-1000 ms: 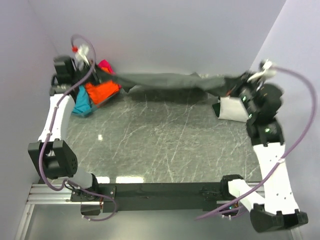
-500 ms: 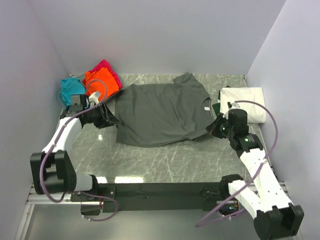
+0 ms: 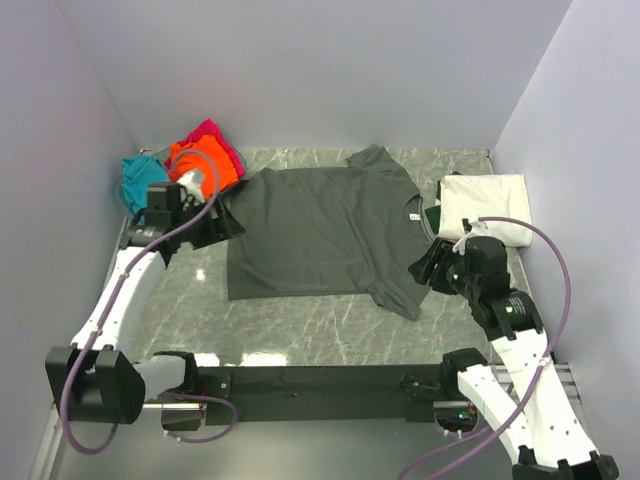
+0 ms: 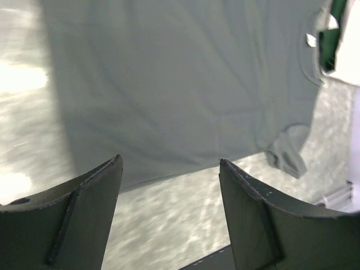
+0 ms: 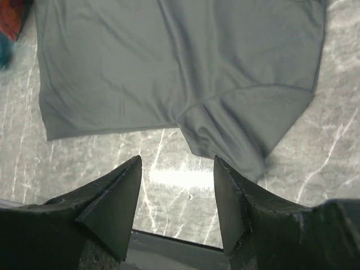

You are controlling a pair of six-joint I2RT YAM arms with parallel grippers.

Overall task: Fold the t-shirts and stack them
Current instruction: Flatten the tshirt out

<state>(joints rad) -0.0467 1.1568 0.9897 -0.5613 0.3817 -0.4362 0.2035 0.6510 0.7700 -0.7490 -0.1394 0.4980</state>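
Spreading appeared to be finished: the dark grey t-shirt (image 3: 320, 230) was found lying flat at the centre of the desk (image 3: 300, 325), with its collar and white neck label (image 3: 411, 214) turned to 3 o'clock and its hem to 9 o'clock. The white t-shirt (image 3: 490, 200) was seen folded at 2 o'clock, just beside the collar. The orange t-shirt (image 3: 205, 165), magenta t-shirt (image 3: 212, 130) and teal t-shirt (image 3: 135, 182) were heaped loosely at 10 o'clock.

The left gripper (image 3: 222, 222) was held above the hem, towards the near hem corner, released, with nothing grasped; in its wrist view only grey cloth and desk were seen in the gap. The right gripper (image 3: 422, 270) was likewise released and empty, placed just beside the near sleeve (image 3: 400, 290).

Several faults could be expected from here. The cloth was lying thin and flat on a smooth desk, so an edge could be missed, or only pushed into wrinkles, when a gripper is closed on it. The near sleeve was slightly creased, and a fold made over it would probably be left crooked. The far hem corner was near the orange t-shirt, so that shirt could be caught together with it. If the two sides were lifted unevenly, the fold line would be skewed.
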